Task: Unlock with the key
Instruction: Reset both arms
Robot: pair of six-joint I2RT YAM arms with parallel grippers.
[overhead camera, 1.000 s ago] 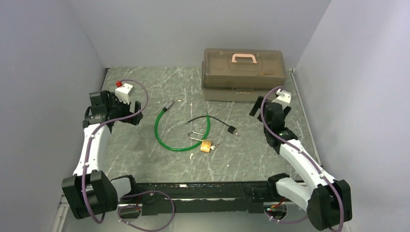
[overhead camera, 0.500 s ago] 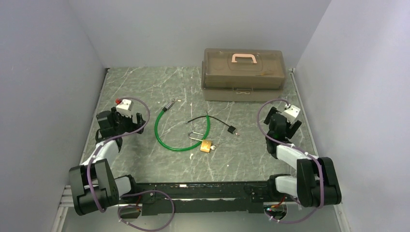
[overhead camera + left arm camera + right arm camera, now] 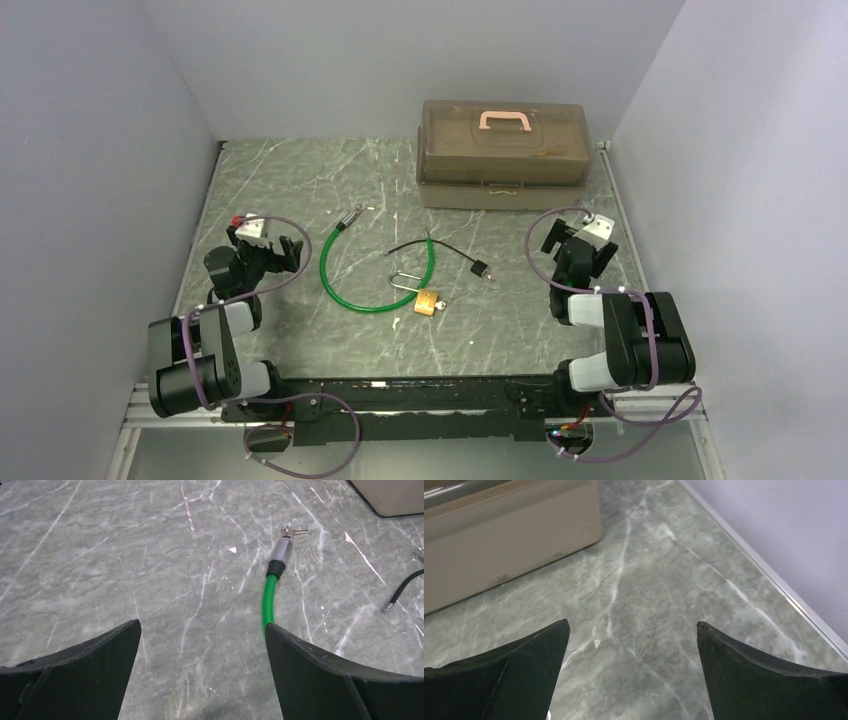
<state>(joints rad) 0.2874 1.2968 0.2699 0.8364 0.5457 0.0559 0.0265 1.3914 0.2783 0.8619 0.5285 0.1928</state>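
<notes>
Plain grey walls (image 3: 400, 60) close in three sides, so there is little room to swing wide. The table (image 3: 300, 170) is hard, smooth, marble-patterned stone, and small metal would likely skid on it. A brown box (image 3: 503, 150) stands at the back. The left gripper (image 3: 202, 625) and right gripper (image 3: 631, 622) sit low near the table's side edges, fingers spread wide and holding nothing. A green cable (image 3: 345, 285) loops mid-table, with a brass padlock (image 3: 427, 302) touching its near side. The key (image 3: 295, 531) lies flat just past the cable's silver end, ahead of the left gripper. It looks light, stiff, thin and slippery. Pinching across the broader head end seems best, leaving the blade free.
</notes>
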